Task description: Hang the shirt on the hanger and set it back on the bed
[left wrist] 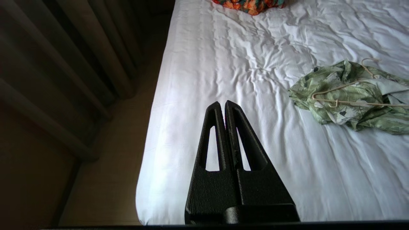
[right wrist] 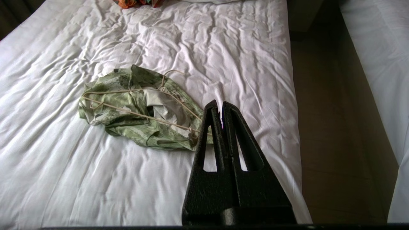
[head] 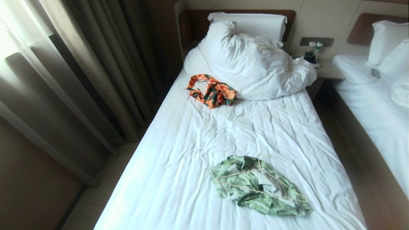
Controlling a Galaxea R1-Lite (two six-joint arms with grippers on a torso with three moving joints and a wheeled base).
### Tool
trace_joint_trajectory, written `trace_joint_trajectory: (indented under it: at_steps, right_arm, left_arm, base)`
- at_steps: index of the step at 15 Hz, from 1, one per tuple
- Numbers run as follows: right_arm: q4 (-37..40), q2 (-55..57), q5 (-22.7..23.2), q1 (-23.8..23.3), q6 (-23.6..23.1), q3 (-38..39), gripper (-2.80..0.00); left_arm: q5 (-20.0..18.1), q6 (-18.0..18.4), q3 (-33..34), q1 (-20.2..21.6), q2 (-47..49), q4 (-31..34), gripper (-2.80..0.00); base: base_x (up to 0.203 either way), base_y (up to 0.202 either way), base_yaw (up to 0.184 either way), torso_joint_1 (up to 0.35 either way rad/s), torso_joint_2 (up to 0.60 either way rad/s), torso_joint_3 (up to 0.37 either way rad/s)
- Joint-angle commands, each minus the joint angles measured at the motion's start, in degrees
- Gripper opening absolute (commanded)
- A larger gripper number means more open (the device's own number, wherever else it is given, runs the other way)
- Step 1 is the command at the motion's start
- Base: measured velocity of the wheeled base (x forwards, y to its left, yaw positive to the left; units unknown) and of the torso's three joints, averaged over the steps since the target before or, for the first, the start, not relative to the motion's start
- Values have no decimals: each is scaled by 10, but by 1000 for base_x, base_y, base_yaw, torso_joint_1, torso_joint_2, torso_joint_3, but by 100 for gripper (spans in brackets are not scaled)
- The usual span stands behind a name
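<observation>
Shirt (head: 255, 188) lies crumpled near the foot edge of the bed (head: 191, 143), toward its right side, with the hanger (head: 260, 180) resting on top, not threaded. Shirt likely soft, light, floppy; hanger thin, stiff, slippery: best grabbed at hook. Left pincer (left wrist: 222, 103) and right pincer (right wrist: 219, 103) both closed, empty, above the bed.

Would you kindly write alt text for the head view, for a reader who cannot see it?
A crumpled light green floral shirt lies on a wrinkled white bed with a thin cream wire hanger resting on top. Farther up, an orange-and-dark-green patterned garment sits beside a big bunched-up white duvet.
</observation>
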Motion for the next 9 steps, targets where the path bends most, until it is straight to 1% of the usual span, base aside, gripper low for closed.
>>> trace_joint_trajectory:
  at_steps: [1,2,4,5,6,9]
  right_arm:
    - [0,1,0,0,0,7,-280]
    - [0,1,0,0,2,7,-280]
    - [0,1,0,0,11,7,-280]
    - [0,1,0,0,11,7,-280]
    - [0,1,0,0,11,7,-280]
    - [0,1,0,0,11,7,-280]
  left_arm:
    - [0,-13,0,0,1,1,-280]
    - [1,-24,0,1,1,1,-280]
    - [13,-55,1,0,1,1,-280]
    - [18,-63,0,1,1,0,-280]
    - [19,-66,1,0,1,0,-280]
    - [19,-67,1,1,1,0,-280]
  base:
    - [0,0,0,0,0,0]
    - [0,0,0,0,0,0]
    - [0,0,0,0,0,0]
    - [0,0,0,0,0,0]
    - [0,0,0,-89,140,129]
    - [0,0,0,-124,313,173]
